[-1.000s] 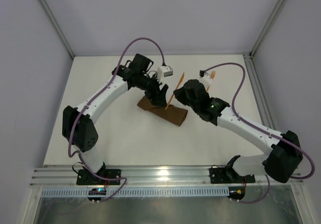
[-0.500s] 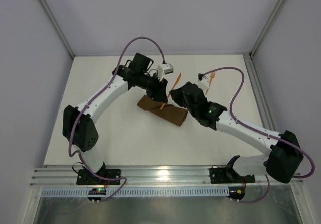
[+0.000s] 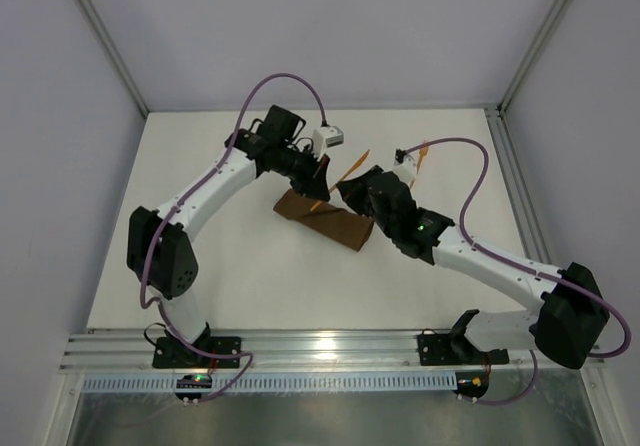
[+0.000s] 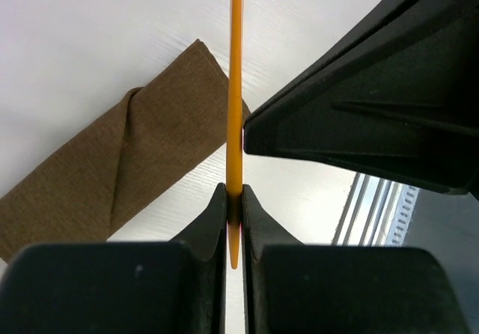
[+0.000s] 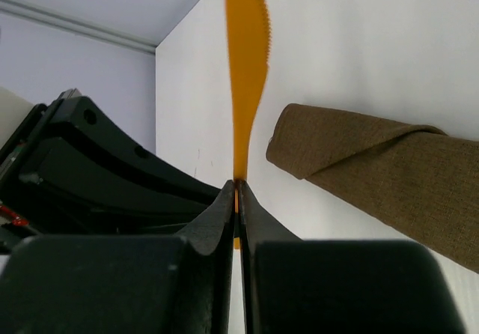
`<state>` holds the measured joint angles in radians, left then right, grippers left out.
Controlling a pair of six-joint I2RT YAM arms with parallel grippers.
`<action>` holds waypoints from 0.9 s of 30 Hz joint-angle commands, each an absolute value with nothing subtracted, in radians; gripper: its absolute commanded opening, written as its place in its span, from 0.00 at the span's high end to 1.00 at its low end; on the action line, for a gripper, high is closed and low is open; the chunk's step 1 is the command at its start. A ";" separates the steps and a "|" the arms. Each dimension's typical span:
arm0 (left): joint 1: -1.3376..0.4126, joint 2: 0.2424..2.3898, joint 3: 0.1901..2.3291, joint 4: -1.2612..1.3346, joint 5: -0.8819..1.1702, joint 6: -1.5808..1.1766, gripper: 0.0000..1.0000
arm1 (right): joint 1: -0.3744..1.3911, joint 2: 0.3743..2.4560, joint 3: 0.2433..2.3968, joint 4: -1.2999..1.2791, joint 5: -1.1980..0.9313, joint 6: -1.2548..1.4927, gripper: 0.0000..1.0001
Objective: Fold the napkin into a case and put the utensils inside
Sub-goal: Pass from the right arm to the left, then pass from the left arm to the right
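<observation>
Left pincer first: its jaws are clamped on a thin orange plastic knife with a serrated edge, which we see edge-on, the short end poking out below the fingers. The right pincer is closed on that same knife, with the toothed blade rising clear above its fingertips. So both arms have hold of one utensil, tip to tip, and it looks to us like a hand-over in mid-air.

Moving outward, the dark brown cloth folded into a narrow layered case lies flat on the white bench, just below and beside the two pincers. Its long axis runs diagonally, from far-left to near-right in the overhead view. The knife stands steeply tilted across that line, not along it, above the far-left end of the case, where the folds show a diagonal flap.

That is the relation that matters, in our judgement: the knife has to swing round parallel to the case before it can slide in. The left arm sits nearer that end.

The orange plastic fork waits on the bench well apart from the case, over on the right arm's side.
</observation>
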<state>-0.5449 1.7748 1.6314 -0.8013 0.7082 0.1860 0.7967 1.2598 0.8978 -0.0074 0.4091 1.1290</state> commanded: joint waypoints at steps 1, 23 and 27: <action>-0.552 1.750 1.634 -0.816 0.698 0.213 1.00 | 0.802 1.226 0.916 0.057 0.364 1.002 0.93; -0.548 1.979 1.861 -1.663 0.666 1.025 1.00 | 0.749 0.848 0.850 -0.175 -0.207 -0.556 0.01; -0.560 1.974 1.826 -1.663 0.653 1.022 1.00 | 0.805 0.894 0.841 -0.155 -0.149 -0.716 0.19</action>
